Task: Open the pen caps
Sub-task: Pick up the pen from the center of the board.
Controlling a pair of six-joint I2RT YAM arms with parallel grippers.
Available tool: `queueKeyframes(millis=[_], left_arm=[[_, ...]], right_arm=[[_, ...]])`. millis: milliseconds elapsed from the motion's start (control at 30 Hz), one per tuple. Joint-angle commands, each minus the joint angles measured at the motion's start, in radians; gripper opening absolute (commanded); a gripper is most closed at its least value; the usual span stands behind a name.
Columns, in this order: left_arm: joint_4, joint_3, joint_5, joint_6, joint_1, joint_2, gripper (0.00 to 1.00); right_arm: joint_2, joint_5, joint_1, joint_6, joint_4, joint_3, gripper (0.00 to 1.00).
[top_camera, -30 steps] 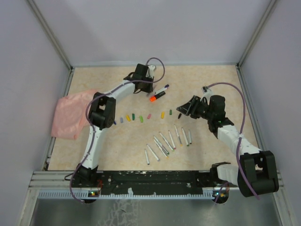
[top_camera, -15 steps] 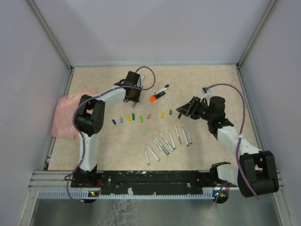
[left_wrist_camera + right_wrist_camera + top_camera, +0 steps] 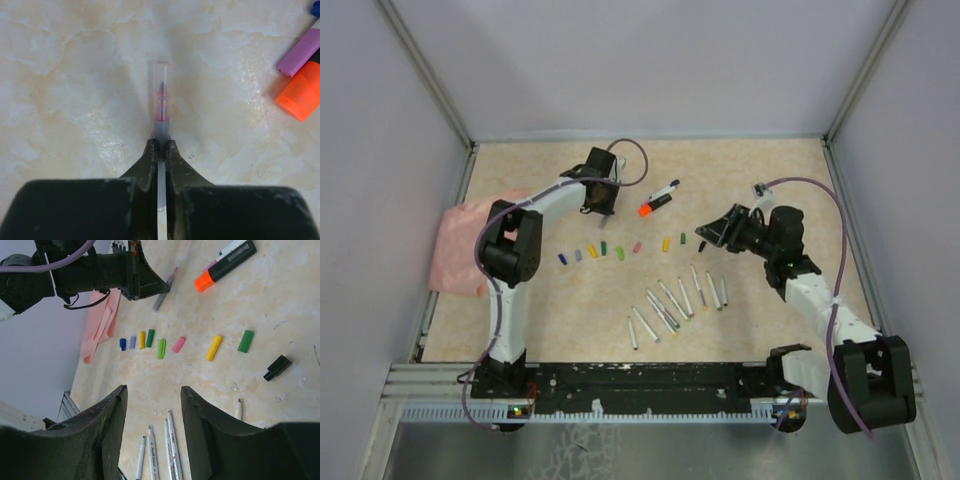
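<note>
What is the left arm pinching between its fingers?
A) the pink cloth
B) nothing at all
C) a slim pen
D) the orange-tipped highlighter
C: in the left wrist view the left fingers are closed on a slim pen, while the orange-tipped highlighter lies apart on the table, off to the side.

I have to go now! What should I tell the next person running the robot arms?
Left gripper: shut on a thin pen; its clear cap looks on.
Right gripper: open, holding nothing, near the loose caps.
Done: a row of caps is off; bare pens lie bunched beside that row.
Left: held pen, orange-capped highlighter, and probably the purple-ended pen beside it.
</note>
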Motion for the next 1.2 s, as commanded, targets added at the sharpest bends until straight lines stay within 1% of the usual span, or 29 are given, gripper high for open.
queueKeyframes(millis=[0,100,167,233,300,367,433,500,533,633,733,800,1000,1067,1167], left_arm=[[-0.078,0.08,0.009,0.023,0.01,-0.02,0.0],[-0.079,0.107,0.04,0.025,0.01,-0.094,0.0],[-0.069,0.096,0.085,0.014,0.01,-0.159,0.0],[-0.044,0.054,0.166,-0.011,0.01,-0.231,0.0],[0.019,-0.028,0.286,-0.045,0.011,-0.318,0.0],[0.129,-0.138,0.426,-0.09,0.009,-0.411,0.0],[0.252,-0.263,0.553,-0.172,0.009,-0.504,0.0],[0.394,-0.384,0.639,-0.274,0.008,-0.591,0.0],[0.477,-0.445,0.674,-0.354,0.007,-0.632,0.0],[0.731,-0.61,0.733,-0.547,-0.007,-0.732,0.0],[0.919,-0.743,0.721,-0.686,-0.039,-0.803,0.0],[0.978,-0.787,0.682,-0.731,-0.073,-0.834,0.0],[1.044,-0.859,0.487,-0.754,-0.229,-0.897,0.0],[1.066,-0.875,0.441,-0.766,-0.26,-0.901,0.0],[1.076,-0.888,0.408,-0.783,-0.283,-0.901,0.0]], right_arm=[[-0.046,-0.043,-0.006,-0.006,0.059,0.011,0.47],[-0.058,-0.105,-0.005,0.019,0.138,-0.004,0.47],[-0.076,-0.137,-0.003,0.043,0.201,-0.019,0.47],[-0.104,-0.155,0.003,0.056,0.252,-0.031,0.48],[-0.137,-0.152,0.015,0.055,0.267,-0.034,0.49],[-0.169,-0.151,0.027,0.054,0.271,-0.035,0.51],[-0.191,-0.144,0.043,0.058,0.27,-0.036,0.53],[-0.207,-0.126,0.068,0.066,0.275,-0.038,0.57],[-0.214,-0.113,0.085,0.067,0.281,-0.04,0.58],[-0.23,-0.051,0.153,0.061,0.292,-0.049,0.62],[-0.233,0.014,0.219,0.06,0.278,-0.049,0.65],[-0.234,0.055,0.259,0.063,0.263,-0.049,0.66],[-0.229,0.175,0.379,0.08,0.244,-0.064,0.69],[-0.231,0.213,0.409,0.081,0.234,-0.07,0.69],[-0.226,0.234,0.434,0.082,0.226,-0.068,0.69]])
